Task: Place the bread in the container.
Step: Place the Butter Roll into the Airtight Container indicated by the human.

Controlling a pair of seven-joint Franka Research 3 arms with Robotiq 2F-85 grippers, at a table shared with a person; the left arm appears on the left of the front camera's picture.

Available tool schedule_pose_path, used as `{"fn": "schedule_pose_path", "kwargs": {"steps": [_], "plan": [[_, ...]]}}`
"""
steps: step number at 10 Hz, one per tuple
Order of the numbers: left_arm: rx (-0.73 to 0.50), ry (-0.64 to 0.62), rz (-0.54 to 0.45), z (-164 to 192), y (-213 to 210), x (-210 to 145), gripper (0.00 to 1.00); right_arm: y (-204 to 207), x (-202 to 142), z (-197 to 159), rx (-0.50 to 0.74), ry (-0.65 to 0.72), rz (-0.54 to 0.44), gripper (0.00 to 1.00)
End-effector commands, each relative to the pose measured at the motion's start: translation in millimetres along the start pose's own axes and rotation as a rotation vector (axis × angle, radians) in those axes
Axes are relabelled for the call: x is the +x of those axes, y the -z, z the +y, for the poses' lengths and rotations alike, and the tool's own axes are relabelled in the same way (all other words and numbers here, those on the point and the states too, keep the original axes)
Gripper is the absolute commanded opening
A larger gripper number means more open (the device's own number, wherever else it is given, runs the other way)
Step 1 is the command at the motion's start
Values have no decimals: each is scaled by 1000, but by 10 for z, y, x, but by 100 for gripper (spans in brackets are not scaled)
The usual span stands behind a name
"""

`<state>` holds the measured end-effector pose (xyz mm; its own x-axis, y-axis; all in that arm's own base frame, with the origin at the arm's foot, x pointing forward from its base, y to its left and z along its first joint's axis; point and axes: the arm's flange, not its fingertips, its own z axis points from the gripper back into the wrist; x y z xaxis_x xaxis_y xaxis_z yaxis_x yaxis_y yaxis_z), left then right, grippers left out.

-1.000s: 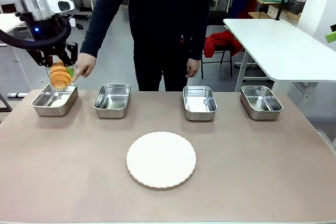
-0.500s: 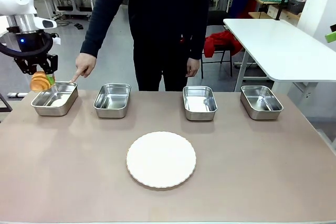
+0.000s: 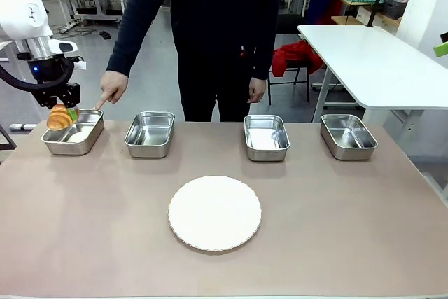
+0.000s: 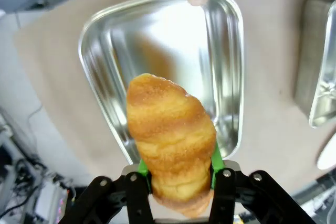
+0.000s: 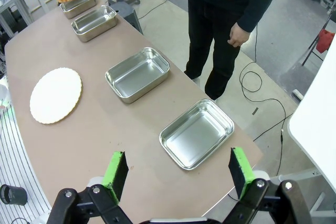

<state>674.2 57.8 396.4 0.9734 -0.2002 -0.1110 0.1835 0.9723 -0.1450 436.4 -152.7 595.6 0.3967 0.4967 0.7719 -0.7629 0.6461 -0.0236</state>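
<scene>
No legible text, label, brand, number or sign found in any view — none on the pans, the plate or the table. A small red mark on the person's dark top point(image 3: 243, 52) is too small to read.

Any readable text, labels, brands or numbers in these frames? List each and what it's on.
No readable text.
Pans, plate, croissant: no print or labels.
Small red mark on the person's dark top: too small to read.
</scene>
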Motion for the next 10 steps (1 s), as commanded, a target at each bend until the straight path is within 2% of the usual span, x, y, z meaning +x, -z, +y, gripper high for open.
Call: {"fn": "schedule_pose_path", "kwargs": {"steps": [1, 8, 9, 10], "plan": [[-41, 54, -41, -11, 58, 42, 45, -15, 15, 2, 2, -5, -21, 100], [-23, 7, -85, 77, 261, 174, 45, -15, 15, 2, 2, -5, -21, 100], [-28, 26, -79, 72, 277, 176, 100, -15, 15, 2, 2, -5, -21, 100], [-26, 19, -81, 75, 284, 178, 100, -15, 15, 2, 2, -5, -21, 100]]}}
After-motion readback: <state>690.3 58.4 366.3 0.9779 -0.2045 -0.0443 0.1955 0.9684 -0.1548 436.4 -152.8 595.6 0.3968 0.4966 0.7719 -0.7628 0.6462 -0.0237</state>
